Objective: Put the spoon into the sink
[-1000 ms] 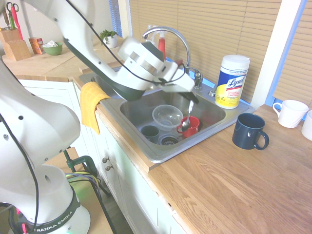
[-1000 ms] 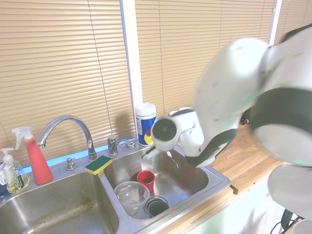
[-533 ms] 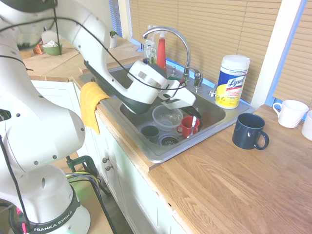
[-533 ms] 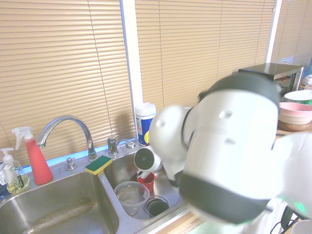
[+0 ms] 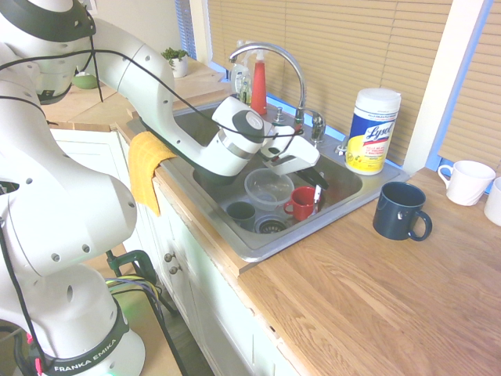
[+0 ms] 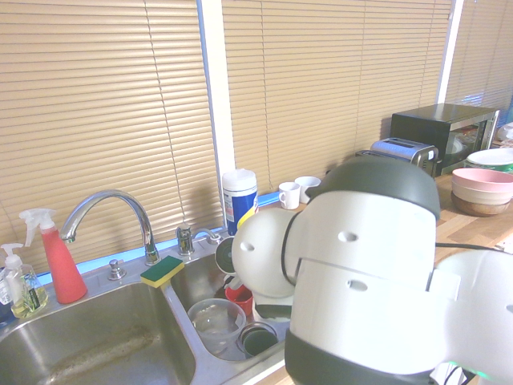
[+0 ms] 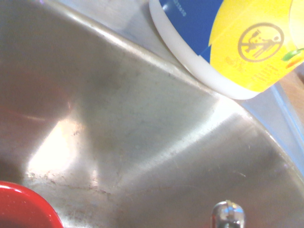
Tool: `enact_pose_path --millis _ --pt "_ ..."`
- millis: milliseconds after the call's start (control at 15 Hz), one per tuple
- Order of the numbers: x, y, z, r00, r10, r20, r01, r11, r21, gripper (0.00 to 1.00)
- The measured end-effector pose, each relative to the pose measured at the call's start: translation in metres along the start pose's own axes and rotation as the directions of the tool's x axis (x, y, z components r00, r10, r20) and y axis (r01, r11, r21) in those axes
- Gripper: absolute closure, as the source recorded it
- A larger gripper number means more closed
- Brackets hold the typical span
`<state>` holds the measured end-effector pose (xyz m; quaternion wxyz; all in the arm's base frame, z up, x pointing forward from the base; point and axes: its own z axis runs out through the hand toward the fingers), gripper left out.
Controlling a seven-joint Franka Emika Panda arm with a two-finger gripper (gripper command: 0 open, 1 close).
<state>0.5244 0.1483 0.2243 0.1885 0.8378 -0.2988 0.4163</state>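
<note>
The spoon (image 5: 316, 199) hangs upright as a thin silvery strip inside the right basin of the steel sink (image 5: 252, 244), just beside a red cup (image 5: 300, 203). My gripper (image 5: 315, 181) is low in that basin, above the cup's far side, shut on the spoon's upper end. In the wrist view the spoon's shiny end (image 7: 228, 214) rises from the lower edge against the sink wall (image 7: 142, 118). From the second exterior view my own arm hides the gripper and spoon; the sink (image 6: 96, 341) and red cup (image 6: 239, 296) still show.
The right basin also holds a clear plastic bowl (image 5: 268, 186) and a dark cup (image 5: 241, 211) near the drain. A Lysol canister (image 5: 373, 129) stands behind the sink, the curved faucet (image 5: 274, 59) arches over it, and a navy mug (image 5: 401, 210) sits on the wooden counter.
My gripper has come down with the spoon from above the red cup into the right basin, ending lower and just to the cup's right side.
</note>
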Motion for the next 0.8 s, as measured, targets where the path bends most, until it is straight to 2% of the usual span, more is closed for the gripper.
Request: enact_pose_path --millis 533,800 --pt "0.0 0.007 0.01 1.0 -0.004 -0.005 0.004 1.0 0.0 0.0" --pt "0.009 0.006 -0.001 1.0 0.003 -0.018 -0.003 1.0 0.029 0.0"
